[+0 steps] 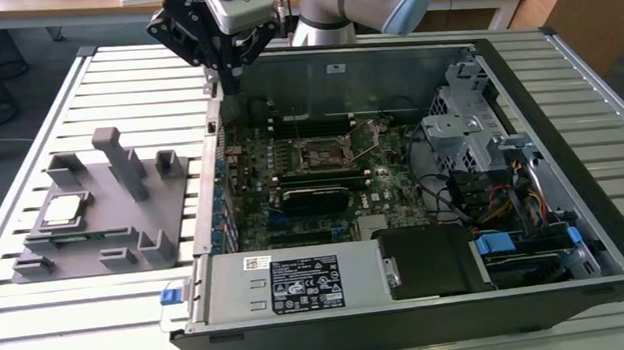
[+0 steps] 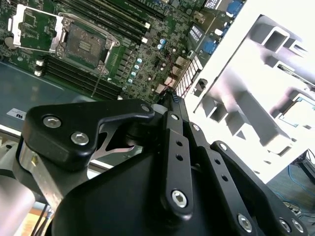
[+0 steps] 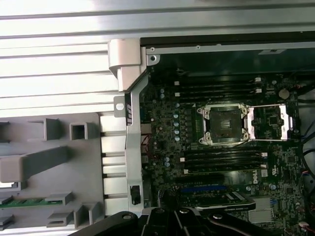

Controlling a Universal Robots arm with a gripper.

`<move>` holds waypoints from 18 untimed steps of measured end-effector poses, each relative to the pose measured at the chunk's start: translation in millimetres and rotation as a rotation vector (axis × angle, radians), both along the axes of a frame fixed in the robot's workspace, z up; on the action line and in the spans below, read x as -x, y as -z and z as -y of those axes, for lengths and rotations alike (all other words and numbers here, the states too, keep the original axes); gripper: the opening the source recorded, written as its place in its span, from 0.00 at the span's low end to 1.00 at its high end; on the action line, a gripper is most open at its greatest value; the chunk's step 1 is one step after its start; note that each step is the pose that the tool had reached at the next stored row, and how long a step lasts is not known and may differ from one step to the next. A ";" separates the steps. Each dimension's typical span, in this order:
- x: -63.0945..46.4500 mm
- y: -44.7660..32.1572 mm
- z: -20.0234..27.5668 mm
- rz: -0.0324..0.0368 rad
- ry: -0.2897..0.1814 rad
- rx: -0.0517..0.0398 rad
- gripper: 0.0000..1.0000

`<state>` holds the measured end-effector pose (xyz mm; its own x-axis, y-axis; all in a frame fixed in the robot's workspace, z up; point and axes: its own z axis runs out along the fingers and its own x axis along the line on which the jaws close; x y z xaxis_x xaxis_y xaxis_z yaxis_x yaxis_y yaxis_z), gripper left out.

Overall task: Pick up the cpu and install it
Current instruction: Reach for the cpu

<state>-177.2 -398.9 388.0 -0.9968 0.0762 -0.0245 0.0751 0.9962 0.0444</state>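
Silver slats make up the table (image 1: 101, 90); an open computer case (image 1: 576, 232) lies on it, with the green board inside facing up; at 9 o'clock from the case in the exterior view sits a gray holder (image 1: 131, 227) with posts and slots; the cpu (image 1: 63, 210) lies flat in that holder, on its 9 o'clock side, shiny top up, with nothing touching it. The black gripper (image 1: 225, 66) hangs in the air at 11 o'clock from the case, above its back corner and well apart from the cpu; its tips look pressed together with nothing between them. Near the middle of the board is the square socket (image 1: 325, 151); in both wrist views the socket (image 3: 222, 125) has its metal frame flipped up and no chip inside. In the first wrist view a thin green memory stick (image 3: 34, 201) rests in a slot of the holder.
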 end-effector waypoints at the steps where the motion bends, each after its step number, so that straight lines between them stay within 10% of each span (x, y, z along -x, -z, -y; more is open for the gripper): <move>1: 0.6 0.1 0.0 0.0000 0.000 0.0000 0.11; 18: 13.3 1.4 0.0 0.0000 0.000 0.0001 0.11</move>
<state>-190.4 -398.9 386.6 -0.9968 0.0763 -0.0244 0.0752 0.9962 0.0443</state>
